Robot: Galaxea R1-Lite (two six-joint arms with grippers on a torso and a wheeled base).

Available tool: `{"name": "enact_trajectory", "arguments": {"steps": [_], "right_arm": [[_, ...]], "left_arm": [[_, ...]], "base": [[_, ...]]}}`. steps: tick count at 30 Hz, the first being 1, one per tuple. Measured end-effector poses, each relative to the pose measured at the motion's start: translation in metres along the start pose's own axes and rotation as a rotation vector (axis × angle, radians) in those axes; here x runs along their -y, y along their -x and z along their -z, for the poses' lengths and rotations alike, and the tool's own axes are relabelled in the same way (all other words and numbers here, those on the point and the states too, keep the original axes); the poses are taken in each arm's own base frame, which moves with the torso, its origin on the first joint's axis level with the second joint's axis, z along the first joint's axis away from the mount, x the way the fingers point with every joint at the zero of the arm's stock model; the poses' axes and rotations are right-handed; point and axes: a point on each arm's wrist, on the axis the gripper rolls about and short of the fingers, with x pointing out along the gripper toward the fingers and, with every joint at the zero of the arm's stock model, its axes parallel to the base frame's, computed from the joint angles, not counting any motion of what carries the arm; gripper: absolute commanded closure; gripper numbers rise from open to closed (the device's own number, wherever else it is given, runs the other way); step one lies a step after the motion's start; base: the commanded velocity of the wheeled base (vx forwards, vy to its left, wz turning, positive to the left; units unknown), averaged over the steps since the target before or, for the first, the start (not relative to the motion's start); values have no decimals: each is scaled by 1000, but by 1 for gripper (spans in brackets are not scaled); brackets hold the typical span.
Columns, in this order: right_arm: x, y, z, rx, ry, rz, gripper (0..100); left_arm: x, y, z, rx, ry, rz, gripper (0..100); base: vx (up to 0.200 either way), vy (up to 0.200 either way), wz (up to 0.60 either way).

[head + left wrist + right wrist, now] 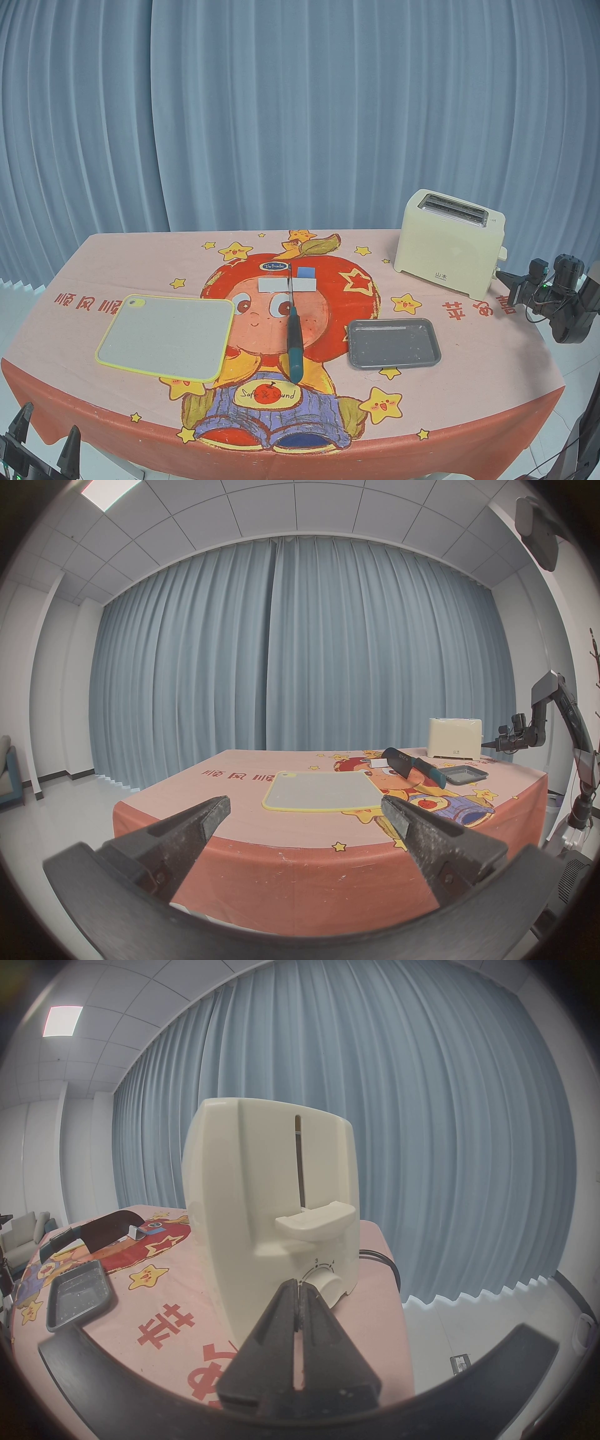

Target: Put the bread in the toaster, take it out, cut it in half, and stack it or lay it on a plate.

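The cream toaster [450, 240] stands at the table's back right. Its lever [315, 1217] sits at the low end of its slot, and I cannot see inside the dark top slots. My right gripper [504, 277] is shut and empty, its tips [299, 1286] close to the toaster's end, just below the lever by the dial. The knife [294, 337] lies at the table's middle, blade resting on a white holder [286, 285]. A green-rimmed cutting board [165, 337] lies left of it, a grey plate [394, 342] right. My left gripper [306, 811] hangs open just off the table's front left edge.
A small blue block [305, 272] sits by the knife holder. The toaster's black cord [381, 1263] curls behind it near the table's right edge. A blue curtain hangs behind the table.
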Motion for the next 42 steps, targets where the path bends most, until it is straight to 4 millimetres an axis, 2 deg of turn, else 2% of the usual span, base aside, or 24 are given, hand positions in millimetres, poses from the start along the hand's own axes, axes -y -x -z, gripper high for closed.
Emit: {"name": "enact_trajectory", "arguments": {"steps": [42], "right_arm": [[2, -1, 11, -35, -24, 4, 100]], "left_arm": [[0, 0, 0, 0, 0, 0, 0]], "base": [[0, 0, 0]]}}
